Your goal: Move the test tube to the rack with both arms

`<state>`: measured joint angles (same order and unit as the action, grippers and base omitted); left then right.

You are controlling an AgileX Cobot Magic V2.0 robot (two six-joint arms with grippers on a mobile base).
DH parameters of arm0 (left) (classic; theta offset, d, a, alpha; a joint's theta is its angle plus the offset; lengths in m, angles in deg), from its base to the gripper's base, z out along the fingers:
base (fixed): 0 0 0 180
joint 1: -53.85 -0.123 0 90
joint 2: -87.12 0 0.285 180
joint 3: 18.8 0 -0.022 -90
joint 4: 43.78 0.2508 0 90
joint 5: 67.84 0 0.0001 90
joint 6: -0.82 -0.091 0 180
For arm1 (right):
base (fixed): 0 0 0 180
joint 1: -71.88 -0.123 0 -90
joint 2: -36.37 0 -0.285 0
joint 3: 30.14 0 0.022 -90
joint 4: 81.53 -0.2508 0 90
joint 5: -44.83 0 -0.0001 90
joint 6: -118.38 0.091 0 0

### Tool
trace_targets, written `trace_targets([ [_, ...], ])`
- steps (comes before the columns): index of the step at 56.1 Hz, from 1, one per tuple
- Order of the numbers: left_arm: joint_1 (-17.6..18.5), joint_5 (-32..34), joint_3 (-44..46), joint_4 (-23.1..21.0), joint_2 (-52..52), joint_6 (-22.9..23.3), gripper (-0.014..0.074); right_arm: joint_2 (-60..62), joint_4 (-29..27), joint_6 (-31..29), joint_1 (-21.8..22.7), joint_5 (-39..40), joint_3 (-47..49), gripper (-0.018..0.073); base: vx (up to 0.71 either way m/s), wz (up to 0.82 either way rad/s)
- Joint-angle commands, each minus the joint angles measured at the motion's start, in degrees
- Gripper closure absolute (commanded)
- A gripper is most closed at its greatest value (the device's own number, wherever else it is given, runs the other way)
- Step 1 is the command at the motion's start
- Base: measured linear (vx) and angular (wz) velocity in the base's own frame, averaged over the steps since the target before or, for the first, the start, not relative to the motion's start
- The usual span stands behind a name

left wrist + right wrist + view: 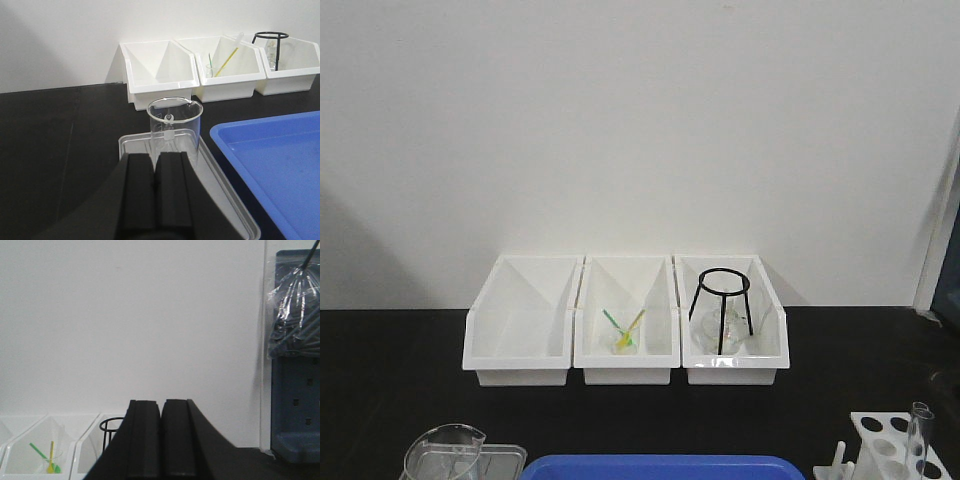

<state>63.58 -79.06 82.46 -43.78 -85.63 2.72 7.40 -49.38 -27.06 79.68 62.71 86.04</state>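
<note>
The white rack sits at the bottom right of the front view, partly cut off by the frame edge. A slim clear test tube stands upright at the rack's right side, seemingly in one of its holes. Neither arm shows in the front view. In the left wrist view my left gripper is shut with nothing between its fingers, just short of a clear beaker. My right gripper is shut and empty too, raised and facing the white wall. Rack and tube are absent from both wrist views.
Three white open-front bins line the wall; the middle holds green and yellow sticks, the right a black wire stand. The beaker stands on a grey tray. A blue tray lies beside it. A blue pegboard stands far right.
</note>
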Motion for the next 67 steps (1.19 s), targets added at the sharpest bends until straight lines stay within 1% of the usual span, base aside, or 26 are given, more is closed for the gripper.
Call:
trace_targets([
  [1,-0.17,4.42,1.18,0.0,-0.89,0.47,0.0603,2.55,-13.36,-9.87,0.18,1.79,-1.89,0.057,0.0,0.0],
  [2,-0.17,4.42,1.18,0.0,-0.89,0.47,0.0603,3.48,-16.0,-11.11,0.18,1.65,-2.93,0.057,0.0,0.0],
  [4,-0.17,4.42,1.18,0.0,-0.89,0.47,0.0603,5.14,-19.51,-13.83,0.18,1.21,-4.72,0.057,0.0,0.0],
  [7,-0.17,4.41,1.18,0.0,-0.89,0.41,0.0603,7.5,-22.52,-16.66,0.18,0.94,-7.26,0.057,0.0,0.0],
  [10,-0.17,4.41,1.18,0.0,-0.89,0.41,0.0603,10.18,-23.2,-17.69,0.18,0.77,-10.26,0.057,0.0,0.0],
  [16,-0.17,4.41,1.18,0.0,-0.89,0.41,0.0603,15.43,-23.22,-17.64,0.18,0.22,-16.02,0.057,0.0,0.0],
  [20,-0.17,4.41,1.18,0.0,-0.89,0.41,0.0603,19.14,-23.98,-17.96,0.18,-8.82,-15.88,0.057,0.0,0.0],
  [25,-0.17,4.41,1.18,0.0,-0.89,0.41,0.0603,22.09,-26.41,-22.18,0.18,-17.88,-16.07,0.057,0.0,0.0],
  [29,-0.17,4.41,1.18,0.0,-0.89,0.41,0.0603,22.23,-29.35,-26.31,0.18,-22.3,-16.07,0.057,0.0,0.0],
  [33,-0.17,4.41,1.18,0.0,-0.89,0.41,0.0603,22.22,-31.51,-29.98,0.18,-25.12,-16.07,0.057,0.0,0.0],
  [37,-0.17,4.41,1.18,0.0,-0.89,0.41,0.0603,22.22,-32.77,-32.6,0.18,-25.39,-16.07,0.057,0.0,0.0],
  [40,-0.17,4.41,1.18,0.0,-0.89,0.41,0.0603,22.22,-32.99,-33.43,0.18,-24.6,-16.07,0.057,0.0,0.0],
  [48,-0.17,4.41,1.18,0.0,-0.89,0.41,0.0603,22.22,-34.06,-32.55,0.23,-23.23,-16.07,0.057,0.0,0.0],
  [67,-0.17,4.41,1.18,0.0,-0.89,0.41,0.0603,22.28,-34.07,-32.6,0.15,-23.23,-16.07,0.057,0.0,0.0],
])
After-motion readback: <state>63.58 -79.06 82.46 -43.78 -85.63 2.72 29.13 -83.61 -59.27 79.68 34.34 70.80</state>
